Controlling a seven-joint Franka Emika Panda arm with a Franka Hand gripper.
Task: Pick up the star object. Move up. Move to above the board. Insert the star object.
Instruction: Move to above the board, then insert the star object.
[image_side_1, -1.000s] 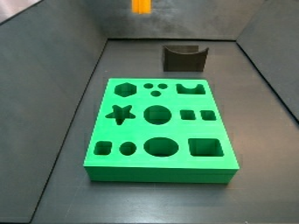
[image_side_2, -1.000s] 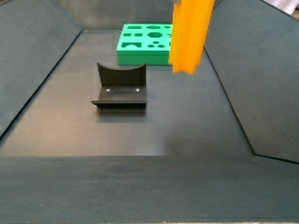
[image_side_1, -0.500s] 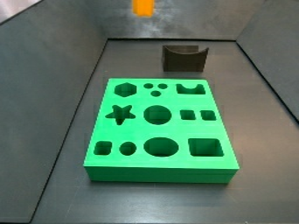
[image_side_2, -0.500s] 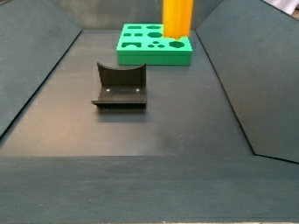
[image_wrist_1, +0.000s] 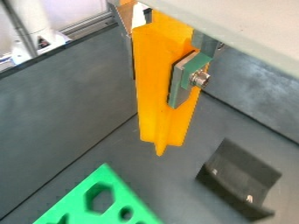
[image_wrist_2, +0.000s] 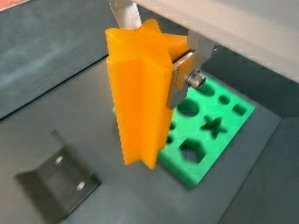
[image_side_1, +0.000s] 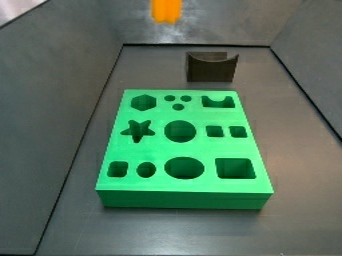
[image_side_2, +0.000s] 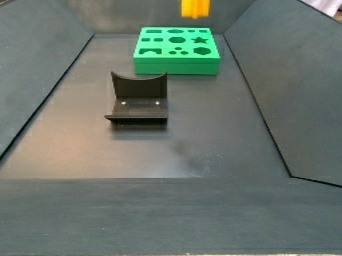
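The star object (image_wrist_1: 162, 87) is a tall orange ridged peg, and my gripper (image_wrist_1: 158, 57) is shut on its upper part and holds it upright in the air. Both wrist views show it (image_wrist_2: 142, 96), with a silver finger (image_wrist_2: 184, 74) pressed against its side. In both side views only its lower end shows at the top edge (image_side_1: 164, 10) (image_side_2: 195, 8); the gripper itself is out of those frames. The green board (image_side_1: 160, 150) with cut-out holes lies flat on the floor, well below and off to one side of the peg (image_wrist_2: 216, 127) (image_wrist_1: 100, 206) (image_side_2: 177, 62).
The dark fixture (image_side_1: 210, 66) stands on the floor beyond one side of the board, also seen in a side view (image_side_2: 136, 100) and in both wrist views (image_wrist_1: 239, 179) (image_wrist_2: 59, 179). Sloping dark walls (image_side_2: 267, 110) close in the floor.
The star object has gone mostly sideways in the gripper: in a side view it shrank from a long orange bar to a small end at the top edge. Board and fixture have not moved.
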